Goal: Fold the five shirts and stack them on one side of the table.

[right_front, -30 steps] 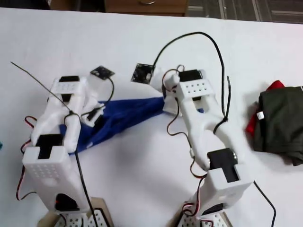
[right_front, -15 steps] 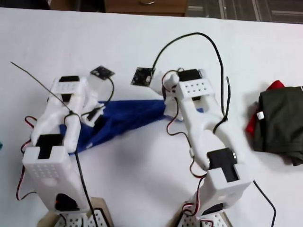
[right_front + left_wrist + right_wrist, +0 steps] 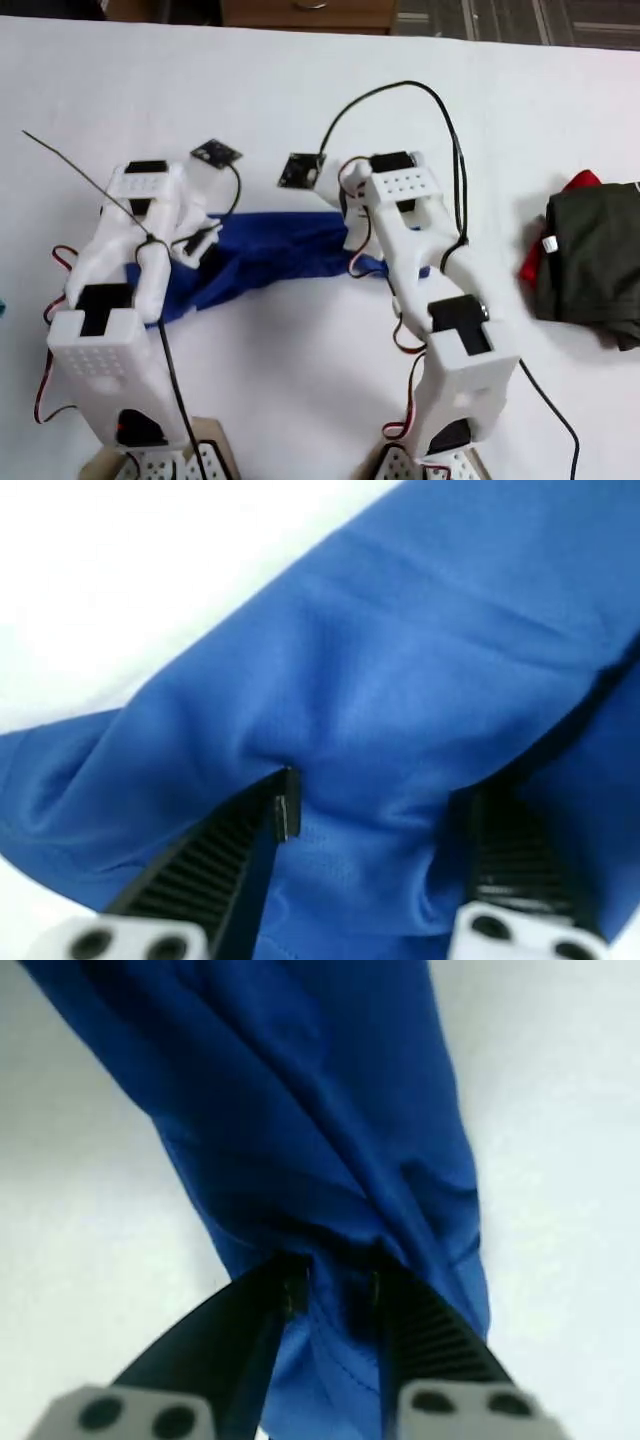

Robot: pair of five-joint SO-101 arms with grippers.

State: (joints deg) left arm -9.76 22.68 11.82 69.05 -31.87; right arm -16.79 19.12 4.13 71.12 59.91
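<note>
Cloth: blue shirt [image 3: 270, 255] stretched between both arms.
Left: left gripper [image 3: 390, 820] clamps bunched fabric, jaws fairly apart.
Right: right gripper [image 3: 335, 1295], nearly closed, pinches other end.

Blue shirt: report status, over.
Right gripper shut on blue shirt. Left gripper at its other end. Shirt bunched, unfolded. Folded stack well aside.

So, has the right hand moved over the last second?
Yes. Seen from above, the right hand, gripping the blue shirt, has pulled back toward its own base, slightly farther from the dark folded stack, which stayed put.
</note>
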